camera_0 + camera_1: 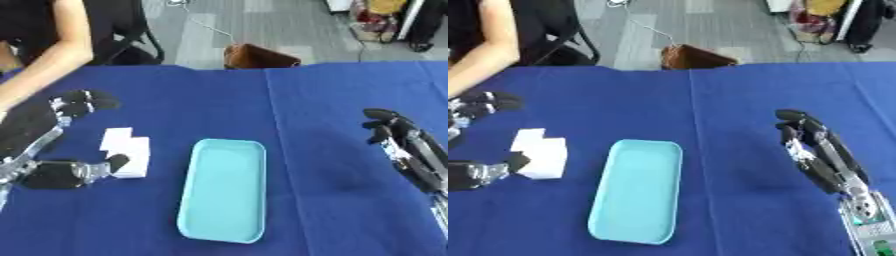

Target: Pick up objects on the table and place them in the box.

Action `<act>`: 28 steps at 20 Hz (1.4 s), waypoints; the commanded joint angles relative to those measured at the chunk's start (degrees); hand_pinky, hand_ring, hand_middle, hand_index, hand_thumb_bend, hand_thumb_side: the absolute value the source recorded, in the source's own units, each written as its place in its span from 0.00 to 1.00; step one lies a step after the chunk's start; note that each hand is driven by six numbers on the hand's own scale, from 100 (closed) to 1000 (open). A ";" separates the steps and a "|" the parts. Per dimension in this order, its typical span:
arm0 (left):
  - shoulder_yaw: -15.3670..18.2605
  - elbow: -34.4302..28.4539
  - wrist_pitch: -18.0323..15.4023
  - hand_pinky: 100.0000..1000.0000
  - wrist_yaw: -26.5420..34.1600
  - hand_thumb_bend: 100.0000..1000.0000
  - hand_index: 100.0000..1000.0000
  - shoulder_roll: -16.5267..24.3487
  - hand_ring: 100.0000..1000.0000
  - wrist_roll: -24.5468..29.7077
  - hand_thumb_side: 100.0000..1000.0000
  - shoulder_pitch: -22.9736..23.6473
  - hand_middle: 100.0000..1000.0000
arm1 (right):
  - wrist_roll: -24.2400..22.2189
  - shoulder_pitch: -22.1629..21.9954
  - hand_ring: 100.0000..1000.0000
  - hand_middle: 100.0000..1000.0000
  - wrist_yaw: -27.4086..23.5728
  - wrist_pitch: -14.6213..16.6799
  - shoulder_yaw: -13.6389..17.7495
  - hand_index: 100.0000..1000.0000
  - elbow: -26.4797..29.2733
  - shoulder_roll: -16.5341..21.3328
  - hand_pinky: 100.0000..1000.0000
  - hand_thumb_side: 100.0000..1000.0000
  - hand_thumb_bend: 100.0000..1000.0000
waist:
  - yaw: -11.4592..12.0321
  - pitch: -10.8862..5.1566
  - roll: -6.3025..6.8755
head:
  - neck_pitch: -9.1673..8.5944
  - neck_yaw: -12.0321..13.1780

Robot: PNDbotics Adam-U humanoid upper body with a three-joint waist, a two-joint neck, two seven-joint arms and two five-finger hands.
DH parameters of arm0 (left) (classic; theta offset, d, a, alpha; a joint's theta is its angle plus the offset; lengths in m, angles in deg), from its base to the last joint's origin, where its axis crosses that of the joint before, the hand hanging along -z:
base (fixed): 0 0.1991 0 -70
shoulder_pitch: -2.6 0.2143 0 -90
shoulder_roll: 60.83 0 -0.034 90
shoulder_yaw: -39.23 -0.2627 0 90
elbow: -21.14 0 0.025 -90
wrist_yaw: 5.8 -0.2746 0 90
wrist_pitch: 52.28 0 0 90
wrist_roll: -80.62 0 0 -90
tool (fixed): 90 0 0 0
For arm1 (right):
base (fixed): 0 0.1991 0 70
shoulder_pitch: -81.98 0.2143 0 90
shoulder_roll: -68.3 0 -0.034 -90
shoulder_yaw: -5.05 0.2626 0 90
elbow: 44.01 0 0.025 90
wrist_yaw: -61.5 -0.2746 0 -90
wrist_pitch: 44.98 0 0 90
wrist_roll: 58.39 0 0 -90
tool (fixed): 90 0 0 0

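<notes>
A white boxy object (129, 148), seemingly two small white pieces side by side, lies on the blue tablecloth left of a light blue tray (224, 192). The tray is long, shallow and holds nothing. My left hand (31, 135) is spread open above and to the left of the white object. Its fingers (85, 102) hang above and to the left, and its thumb (80, 171) has its tip in front of the object's lower left edge. My right hand (820, 150) hovers over the cloth at the right, fingers relaxed and holding nothing, well apart from the tray.
The blue cloth (324, 110) covers the whole table. A brown object (259, 56) stands just beyond the table's far edge, with grey floor behind it.
</notes>
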 commanded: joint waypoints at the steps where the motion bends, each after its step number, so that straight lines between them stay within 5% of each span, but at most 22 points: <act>1: -0.73 2.18 -0.99 0.73 0.39 0.48 0.87 2.40 0.76 1.04 0.79 -1.64 0.81 | -0.19 0.38 0.78 0.86 -0.36 0.05 0.03 0.87 1.11 0.88 0.60 0.81 0.00 | -0.17 -0.86 0.07 | -0.02 0.68; 19: -4.05 22.54 -4.79 0.70 -2.89 0.50 0.86 0.85 0.74 0.15 0.90 -9.08 0.80 | -0.54 0.62 0.78 0.87 -0.65 0.20 -0.21 0.87 1.15 0.76 0.60 0.81 0.00 | -0.90 -0.26 0.06 | -0.67 0.93; 28: -3.97 29.47 -5.17 0.66 -2.60 0.45 0.85 -0.05 0.69 -1.20 0.87 -10.94 0.78 | -0.67 0.72 0.78 0.87 -0.82 0.26 -0.26 0.87 1.16 0.74 0.60 0.82 0.00 | -1.15 0.03 -0.04 | -0.85 1.05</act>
